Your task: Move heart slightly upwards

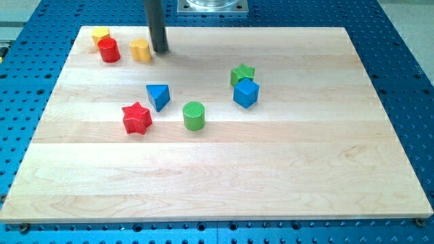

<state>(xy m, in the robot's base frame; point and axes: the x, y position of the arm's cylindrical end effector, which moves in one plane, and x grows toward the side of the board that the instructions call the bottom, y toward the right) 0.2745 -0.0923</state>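
To the left of my tip [161,50], farthest off, sit the yellow block [100,35] and red cylinder [108,50] touching each other; then the yellow heart [140,49], just beside my tip on its left, at about the same height. My tip is a bare rod and grasps nothing. By my judgement, pushing the heart upward calls for coming round below it first, since I stand at its side.
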